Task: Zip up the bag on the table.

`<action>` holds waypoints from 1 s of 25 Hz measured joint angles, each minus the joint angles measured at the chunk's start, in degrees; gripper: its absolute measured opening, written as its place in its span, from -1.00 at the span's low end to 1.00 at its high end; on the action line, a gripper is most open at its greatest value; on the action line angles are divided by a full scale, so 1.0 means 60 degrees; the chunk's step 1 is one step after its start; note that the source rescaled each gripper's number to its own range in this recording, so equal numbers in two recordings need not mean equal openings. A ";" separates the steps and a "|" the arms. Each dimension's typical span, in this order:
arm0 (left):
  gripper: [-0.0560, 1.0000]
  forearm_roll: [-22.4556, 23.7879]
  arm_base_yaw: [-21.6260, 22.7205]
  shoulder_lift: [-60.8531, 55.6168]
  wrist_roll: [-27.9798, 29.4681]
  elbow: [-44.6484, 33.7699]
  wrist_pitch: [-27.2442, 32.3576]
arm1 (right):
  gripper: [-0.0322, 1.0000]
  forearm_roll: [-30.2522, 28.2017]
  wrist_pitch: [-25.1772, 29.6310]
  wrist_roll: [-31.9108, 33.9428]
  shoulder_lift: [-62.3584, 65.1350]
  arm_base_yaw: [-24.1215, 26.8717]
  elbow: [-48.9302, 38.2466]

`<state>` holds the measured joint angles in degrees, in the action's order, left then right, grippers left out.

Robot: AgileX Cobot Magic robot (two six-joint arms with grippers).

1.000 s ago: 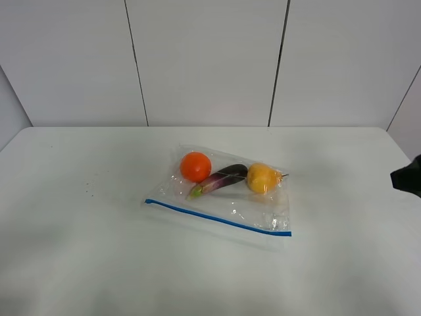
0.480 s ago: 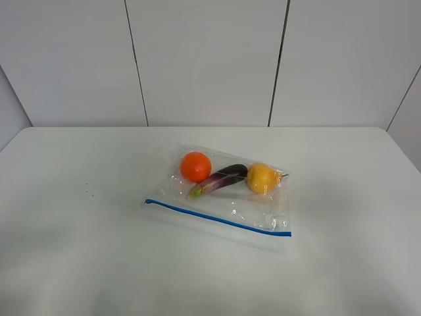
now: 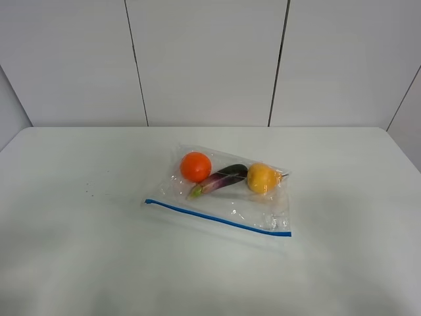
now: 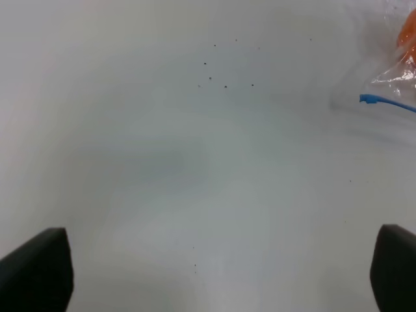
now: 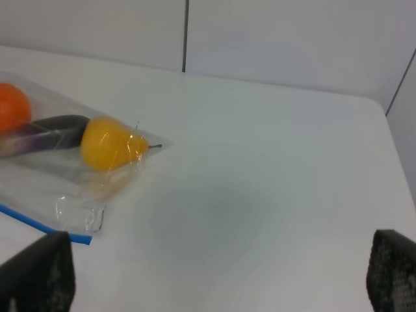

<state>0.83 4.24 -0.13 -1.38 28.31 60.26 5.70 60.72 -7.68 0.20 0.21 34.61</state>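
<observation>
White table (image 3: pixel 79 250), bag (image 3: pixel 250 214) holding 3 fruits

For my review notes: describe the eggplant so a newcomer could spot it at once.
On the white table lies a clear bag with a blue zipper strip. Inside, the eggplant lies between an orange and a yellow fruit; it alone is long and dark purple.

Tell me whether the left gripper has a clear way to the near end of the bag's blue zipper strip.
Probably yes. The left gripper stands open over bare table, and the end of the blue zipper strip lies ahead with nothing between them. The bag lies flat, untouched.
</observation>
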 joint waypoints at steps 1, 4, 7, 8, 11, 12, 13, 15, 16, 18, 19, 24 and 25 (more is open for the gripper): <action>0.99 0.0000 0.0000 0.0000 0.0000 0.0000 0.0000 | 1.00 -0.0034 -0.0023 0.0000 0.0000 0.0000 0.0000; 0.99 0.0000 0.0000 0.0000 0.0000 0.0000 0.0000 | 1.00 -0.0251 -0.0125 0.0003 0.0000 0.0000 0.0000; 0.99 0.0000 0.0000 0.0000 0.0000 0.0000 0.0000 | 1.00 -0.0356 -0.0219 0.0053 0.0000 0.0000 -0.0238; 0.99 0.0000 0.0000 0.0000 0.0000 0.0000 0.0000 | 1.00 -0.0356 -0.0219 0.0080 0.0000 0.0000 -0.0389; 0.99 0.0000 0.0000 0.0000 0.0000 0.0000 0.0000 | 1.00 -0.0283 -0.0219 0.0193 0.0000 0.0000 -0.0902; 0.99 0.0000 0.0000 0.0000 0.0000 0.0000 0.0000 | 1.00 -0.0264 -0.0219 0.0200 0.0000 0.0000 -0.0966; 0.99 0.0000 0.0000 0.0000 0.0000 0.0000 0.0000 | 1.00 -0.0264 -0.0219 0.0213 0.0000 0.0000 -0.0985; 0.99 0.0000 0.0000 0.0000 0.0000 0.0000 0.0000 | 1.00 -0.0253 -0.0235 0.0223 0.0000 0.0000 -0.0985; 0.99 0.0000 0.0000 0.0000 0.0000 0.0000 0.0000 | 1.00 -0.0244 -0.0243 0.0223 0.0000 0.0000 -0.0985; 0.99 0.0000 0.0000 0.0000 0.0000 0.0000 0.0000 | 1.00 -0.0244 -0.0243 0.0223 0.0000 0.0000 -0.0985; 0.99 0.0000 0.0000 0.0000 0.0000 0.0000 0.0000 | 1.00 -0.0244 -0.0243 0.0223 0.0000 0.0000 -0.0985; 0.99 0.0000 0.0000 0.0000 0.0000 0.0000 0.0000 | 1.00 -0.0237 -0.0247 0.0223 0.0000 0.0000 -0.0985; 0.99 0.0000 0.0000 0.0000 0.0000 0.0000 0.0000 | 1.00 -0.0237 -0.0247 0.0223 0.0000 0.0000 -0.0985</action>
<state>0.83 4.24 -0.13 -1.38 28.31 60.26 4.28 59.24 -6.34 0.20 0.21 28.70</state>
